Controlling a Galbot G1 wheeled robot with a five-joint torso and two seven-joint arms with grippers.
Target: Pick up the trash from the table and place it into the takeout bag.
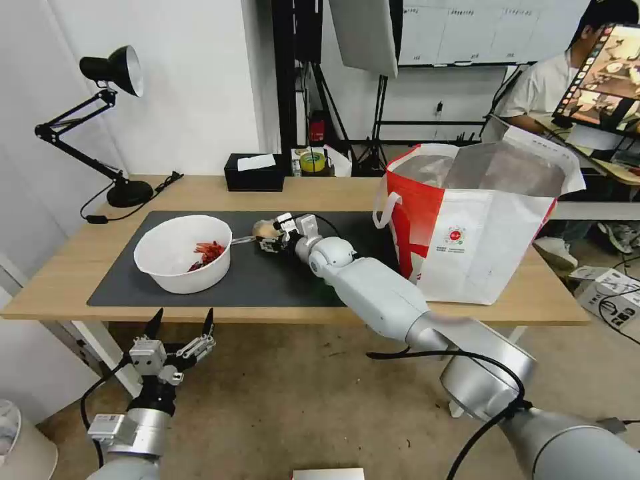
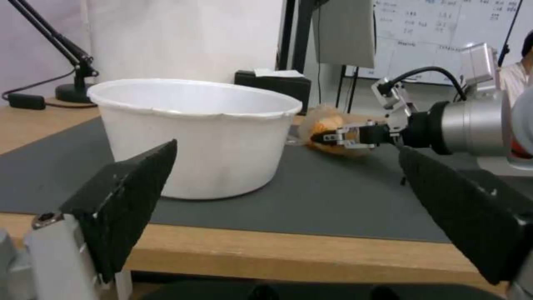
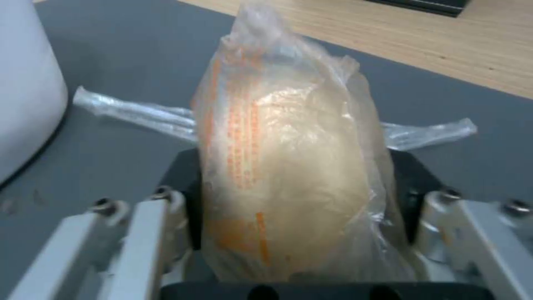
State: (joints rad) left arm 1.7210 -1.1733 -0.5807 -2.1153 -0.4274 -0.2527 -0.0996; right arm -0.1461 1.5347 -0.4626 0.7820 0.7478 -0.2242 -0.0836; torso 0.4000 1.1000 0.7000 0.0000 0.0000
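A tan bun in a clear bag (image 1: 264,230) (image 3: 289,166) (image 2: 329,125) sits on the dark mat (image 1: 267,280) of the table (image 1: 67,267), between the fingers of my right gripper (image 1: 269,237) (image 2: 327,138), which is closing on it. Just left of it stands the white bowl (image 1: 181,252) (image 2: 194,133) with red crayfish shells (image 1: 208,253). The takeout bag (image 1: 480,227) stands open at the table's right end, foil lining showing. My left gripper (image 1: 181,327) is held open in front of the table's front edge, facing the bowl, its black fingers (image 2: 128,196) spread wide.
A black tissue box (image 1: 253,172) sits at the table's back edge, a roll of tape (image 1: 312,161) beside it. A black desk lamp (image 1: 107,120) stands at the back left. Cardboard boxes (image 1: 610,290) lie on the floor at the right.
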